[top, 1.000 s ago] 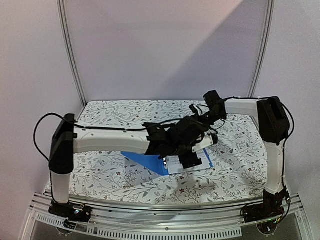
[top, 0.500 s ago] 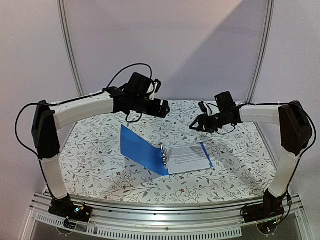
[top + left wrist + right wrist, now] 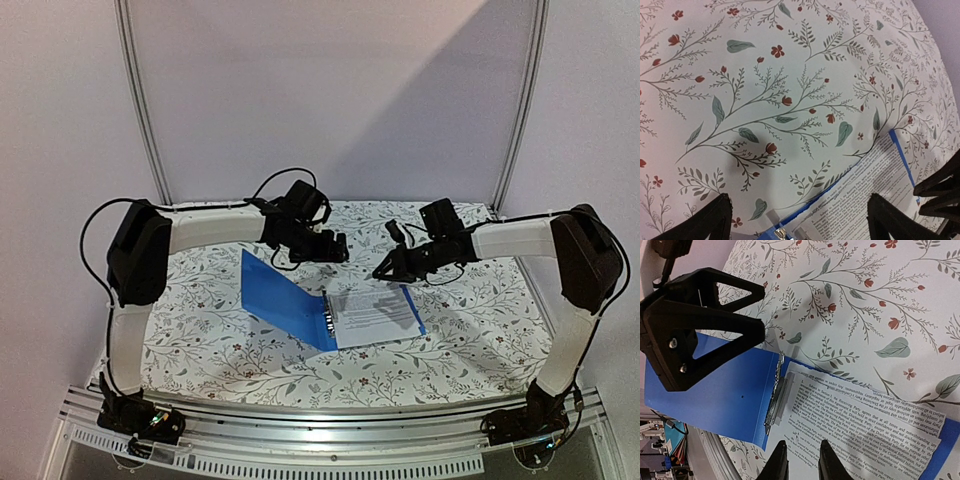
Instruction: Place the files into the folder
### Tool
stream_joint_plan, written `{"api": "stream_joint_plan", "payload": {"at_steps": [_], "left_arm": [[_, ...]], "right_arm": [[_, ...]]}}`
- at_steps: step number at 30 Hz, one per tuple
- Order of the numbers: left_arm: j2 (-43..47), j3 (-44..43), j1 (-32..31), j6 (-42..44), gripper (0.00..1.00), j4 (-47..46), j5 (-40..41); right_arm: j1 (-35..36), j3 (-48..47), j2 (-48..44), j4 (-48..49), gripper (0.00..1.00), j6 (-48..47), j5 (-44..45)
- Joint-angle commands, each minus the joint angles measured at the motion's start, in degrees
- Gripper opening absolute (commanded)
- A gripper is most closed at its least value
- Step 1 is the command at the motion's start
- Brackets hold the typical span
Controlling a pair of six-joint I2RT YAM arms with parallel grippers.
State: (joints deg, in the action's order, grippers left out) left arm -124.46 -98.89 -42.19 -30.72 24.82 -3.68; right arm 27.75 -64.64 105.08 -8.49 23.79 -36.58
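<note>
The blue folder (image 3: 281, 293) lies open mid-table, its left cover tilted up. The files (image 3: 375, 314), white printed sheets, rest on its right half beside the metal clip (image 3: 776, 396). My left gripper (image 3: 336, 248) hovers behind the folder's spine, wide open and empty; its wrist view shows the files (image 3: 875, 186) and the folder's blue edge (image 3: 901, 154) between its fingers (image 3: 710, 222). My right gripper (image 3: 384, 271) hangs over the far edge of the files (image 3: 865, 422), jaws narrowed to a small gap with nothing between them. The left gripper's black fingers (image 3: 702, 315) show above the blue cover (image 3: 710, 400).
A floral cloth (image 3: 470, 320) covers the table. A metal rail (image 3: 330, 455) runs along the near edge between the arm bases. White walls with metal posts (image 3: 145, 110) close in the back.
The left gripper has pulled away from over the folder, and both grippers now hover behind it, apart from each other. The right jaws have narrowed a lot. Folder and files have stayed put.
</note>
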Motion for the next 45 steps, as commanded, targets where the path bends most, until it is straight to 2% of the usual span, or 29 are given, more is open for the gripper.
{"api": "stream_joint_plan", "payload": {"at_steps": [1, 10, 25, 35, 45], "left_arm": [[-2.87, -2.02, 0.61, -0.11, 0.94, 1.48, -2.60], [-6.54, -3.42, 1.19, 0.98, 0.95, 3.11, -2.91], [-6.91, -1.66, 1.59, 1.86, 0.92, 3.31, -9.70], [-7.93, -3.49, 1.78, 3.49, 0.90, 8.84, -10.85], [-8.59, -3.50, 1.77, 3.47, 0.88, 8.56, -13.45]], "right_arm": [[0.16, 0.92, 1.27, 0.68, 0.20, -0.22, 0.60], [0.35, 1.05, 3.24, 0.75, 0.19, 0.44, -0.31], [0.55, 1.56, 4.67, 0.46, 0.18, 0.04, -0.60], [0.55, 1.64, 4.52, -0.07, 0.19, -0.28, -0.99], [0.72, 2.56, 6.09, -0.24, 0.15, -0.68, -1.89]]}}
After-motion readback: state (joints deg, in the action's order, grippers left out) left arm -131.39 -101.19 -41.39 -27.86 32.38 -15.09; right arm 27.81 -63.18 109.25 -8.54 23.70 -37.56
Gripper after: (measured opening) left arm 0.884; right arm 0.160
